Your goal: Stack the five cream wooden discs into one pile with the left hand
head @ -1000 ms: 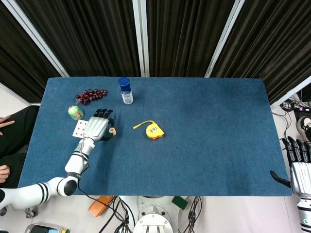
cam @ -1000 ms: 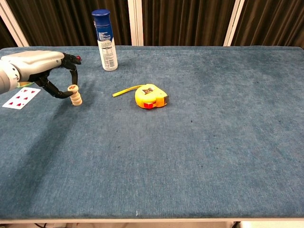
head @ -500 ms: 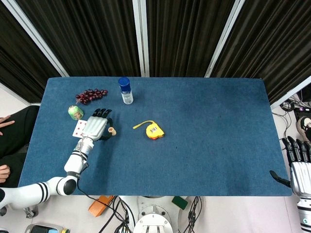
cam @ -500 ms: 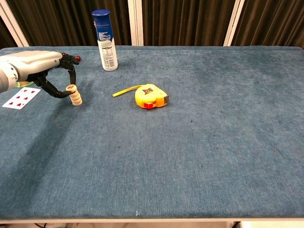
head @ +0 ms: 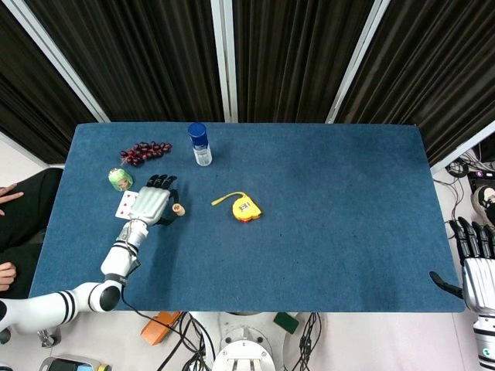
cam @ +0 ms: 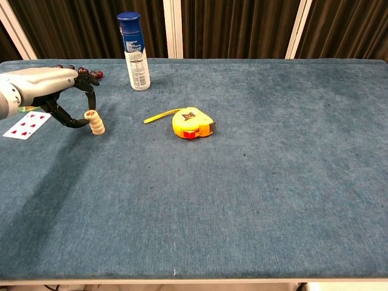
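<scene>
Left hand [cam: 45,85] reached out, fingers arched

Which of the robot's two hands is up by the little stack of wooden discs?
The left hand. It reaches over the table right beside the disc stack, while the right hand sits off the table's right edge, near nothing.

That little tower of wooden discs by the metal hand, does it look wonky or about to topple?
Slightly. In the chest view the stack of cream discs is not a straight column: its top disc sits shifted left, toward the left hand, whose dark fingers curl around it. It stands on the blue table; nothing has spilled.
</scene>
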Motion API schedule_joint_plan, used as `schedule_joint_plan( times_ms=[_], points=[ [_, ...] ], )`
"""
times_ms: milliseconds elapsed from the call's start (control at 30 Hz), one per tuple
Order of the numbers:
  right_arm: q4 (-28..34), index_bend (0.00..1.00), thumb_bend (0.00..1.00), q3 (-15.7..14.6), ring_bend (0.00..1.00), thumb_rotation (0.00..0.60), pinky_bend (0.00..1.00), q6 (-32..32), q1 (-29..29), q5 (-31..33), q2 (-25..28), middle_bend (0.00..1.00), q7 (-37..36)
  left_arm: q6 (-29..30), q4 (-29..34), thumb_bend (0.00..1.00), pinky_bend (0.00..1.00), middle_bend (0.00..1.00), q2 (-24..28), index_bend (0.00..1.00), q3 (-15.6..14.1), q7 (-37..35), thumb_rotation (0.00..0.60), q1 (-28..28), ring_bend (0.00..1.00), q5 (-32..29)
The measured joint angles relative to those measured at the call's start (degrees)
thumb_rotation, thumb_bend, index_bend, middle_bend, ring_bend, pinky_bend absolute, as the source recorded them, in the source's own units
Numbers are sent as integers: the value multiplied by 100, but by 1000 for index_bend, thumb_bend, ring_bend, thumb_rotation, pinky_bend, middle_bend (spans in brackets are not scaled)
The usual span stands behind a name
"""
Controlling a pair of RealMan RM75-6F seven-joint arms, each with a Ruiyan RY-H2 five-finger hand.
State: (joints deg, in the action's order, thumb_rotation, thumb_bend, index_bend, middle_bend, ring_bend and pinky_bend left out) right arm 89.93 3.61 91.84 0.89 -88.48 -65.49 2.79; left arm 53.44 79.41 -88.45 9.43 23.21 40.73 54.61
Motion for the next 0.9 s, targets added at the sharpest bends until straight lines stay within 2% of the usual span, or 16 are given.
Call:
schedule_joint_plan(
  times_ms=[233, 400, 500, 667, 800, 900],
  points=[
    [28, 12, 206, -1, 0, 600, 14, 21, 3, -25, 21, 87, 10, 311, 266, 320, 0, 34, 181, 295, 7, -202, 600, -143, 0, 220],
    [18, 12, 206, -9, 0, 600, 14, 13, 12, -14, 39, 87, -34, 883, 696, 314, 0, 45, 512, 293, -1, -628, 600, -477, 0, 648],
    [-3, 11, 205, -6, 0, 600, 14, 4, 15, 3, 61, 87, -100, 1331, 978, 296, 0, 79, 814, 293, -91, -918, 600, -814, 0, 990],
    [-53, 7, 205, -34, 0, 600, 14, -19, 14, -29, 71, 87, -248, 2192, 1276, 242, 0, 83, 1251, 282, -267, -1482, 600, -1471, 0, 1440],
    [-59, 1, 205, -87, 0, 600, 14, -134, -19, -71, 116, 87, -386, 2907, 1240, 195, 0, 83, 1525, 267, -436, -1961, 600, -2044, 0, 1831],
    [-63, 0, 205, -112, 0, 600, 14, -156, -45, -136, 113, 78, -418, 3229, 1081, 150, 0, 74, 1748, 254, -702, -2287, 600, -2446, 0, 2234]
  ],
)
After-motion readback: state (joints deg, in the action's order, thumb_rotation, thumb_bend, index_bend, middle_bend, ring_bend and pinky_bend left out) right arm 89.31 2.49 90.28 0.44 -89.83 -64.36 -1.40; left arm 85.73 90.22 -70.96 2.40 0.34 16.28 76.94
